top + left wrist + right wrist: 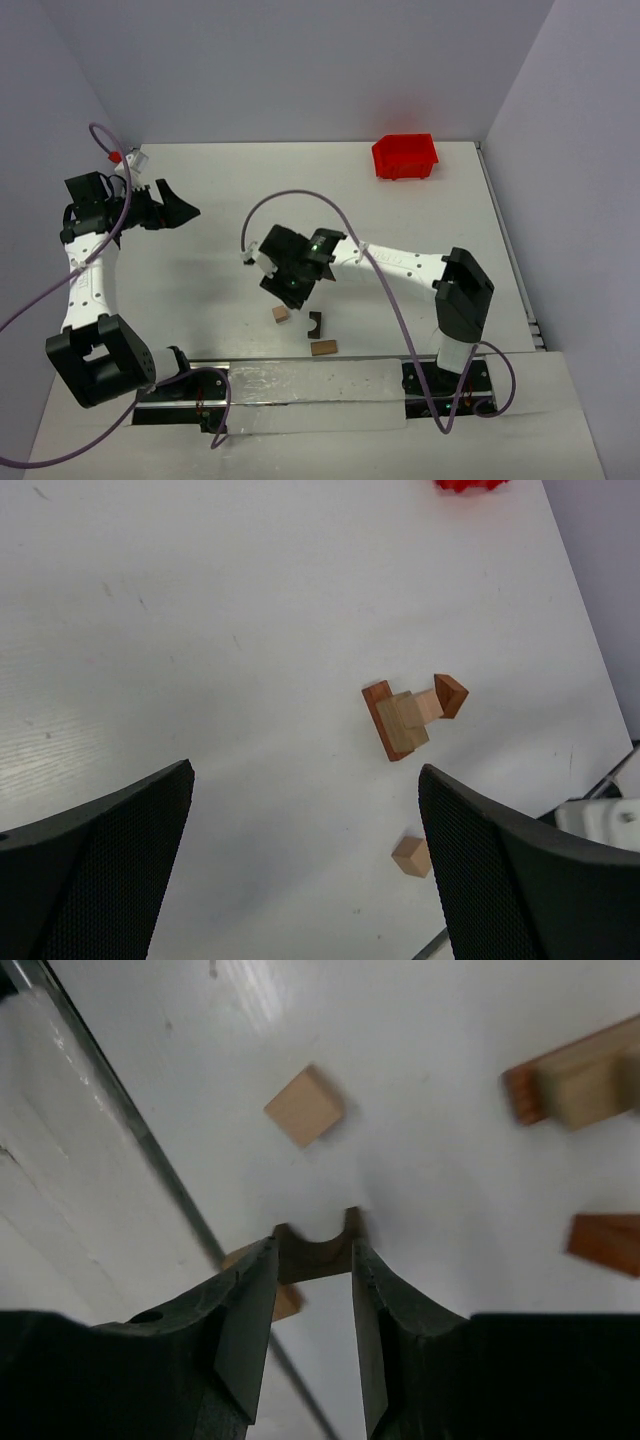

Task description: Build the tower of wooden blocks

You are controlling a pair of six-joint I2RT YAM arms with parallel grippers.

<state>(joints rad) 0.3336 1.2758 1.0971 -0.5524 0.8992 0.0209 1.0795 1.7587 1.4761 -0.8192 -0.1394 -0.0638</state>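
My right gripper [312, 1265] is closing above the dark brown arch block [318, 1250], its fingertips still well above the table. From above, that arch block [315, 322] lies near the table's front edge. A tan cube [304, 1106] sits beyond it, and a tan bar [288, 1302] peeks out behind the left finger. The tower [404, 723], a red-brown bar carrying tan pieces, stands mid-table with a brown wedge [451, 694] beside it. My left gripper [305, 775] hangs open and empty, high over the table's left side [180, 212].
A red plastic bin [405, 156] stands at the back right. The metal rail [300, 385] runs along the front edge near the bar [323, 348] and cube [281, 314]. The right arm [400, 262] covers the tower from above.
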